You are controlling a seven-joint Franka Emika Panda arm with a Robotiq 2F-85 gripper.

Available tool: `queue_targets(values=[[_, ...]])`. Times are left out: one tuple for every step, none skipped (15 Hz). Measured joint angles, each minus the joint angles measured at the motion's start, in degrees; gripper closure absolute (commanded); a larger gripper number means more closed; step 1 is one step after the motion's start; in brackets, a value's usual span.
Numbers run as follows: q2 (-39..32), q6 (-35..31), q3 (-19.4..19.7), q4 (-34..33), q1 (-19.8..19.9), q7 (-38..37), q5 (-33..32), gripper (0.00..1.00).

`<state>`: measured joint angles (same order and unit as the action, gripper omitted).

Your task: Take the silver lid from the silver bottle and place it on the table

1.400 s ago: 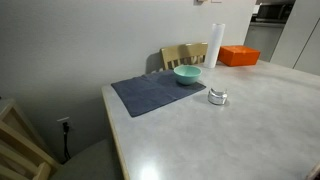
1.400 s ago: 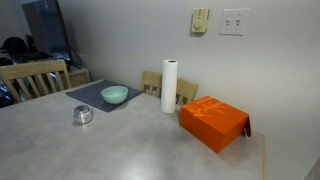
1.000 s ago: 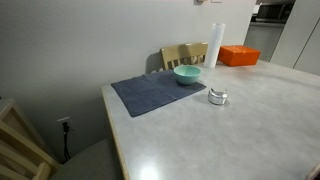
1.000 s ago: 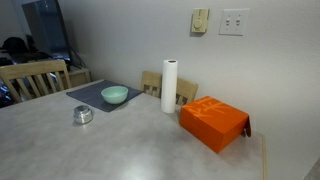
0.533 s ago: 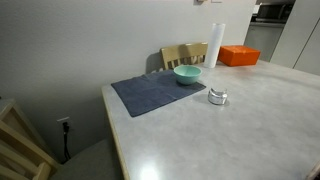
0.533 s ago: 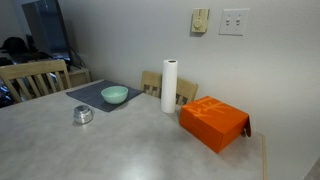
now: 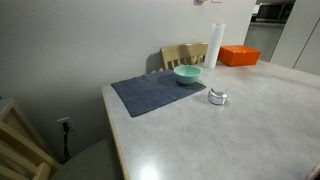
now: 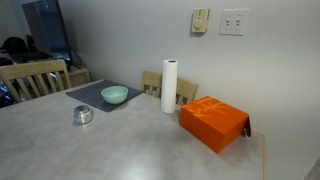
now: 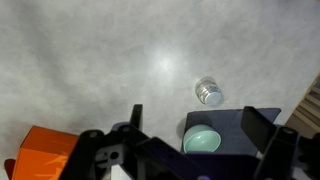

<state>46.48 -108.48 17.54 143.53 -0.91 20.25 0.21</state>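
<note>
Wrist view, gripper (image 9: 192, 112) spread wide, holding nothing, high above the table (image 9: 90, 60), silver bottle (image 9: 208, 93) upright on bare table just off the dark cloth mat (image 7: 150, 93), near teal bowl (image 7: 187, 74), silver lid (image 7: 218, 94) on bottle, orange box (image 8: 213, 122) well apart

silver bottle (image 7: 217, 97): I see one
teal bowl (image 7: 187, 74): one
mat (image 7: 150, 93): one
paper roll (image 8: 170, 86): one
orange box (image 8: 213, 122): one
chairs (image 8: 35, 78): two
</note>
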Motion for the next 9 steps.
queue_targets(values=[[-0.3,0.0,-0.1,0.1,0.0,0.0,0.0,0.00],[-0.8,0.0,-0.3,0.3,0.0,0.0,0.0,0.00],[-1.5,0.1,-0.5,0.6,-0.1,0.0,0.0,0.00],[-2.5,0.1,-0.8,0.8,-0.2,0.0,0.0,0.00],[-3.8,0.1,-1.0,1.0,-0.4,0.0,0.0,0.00],[-5.5,0.2,-1.3,1.2,-0.8,0.1,0.0,0.00],[-7.4,0.4,-1.4,1.3,-1.4,0.3,0.3,0.00],[-9.7,0.6,-1.6,1.5,-2.2,0.6,0.7,0.00],[-12.3,0.7,-1.7,1.5,-3.0,1.0,1.4,0.00]])
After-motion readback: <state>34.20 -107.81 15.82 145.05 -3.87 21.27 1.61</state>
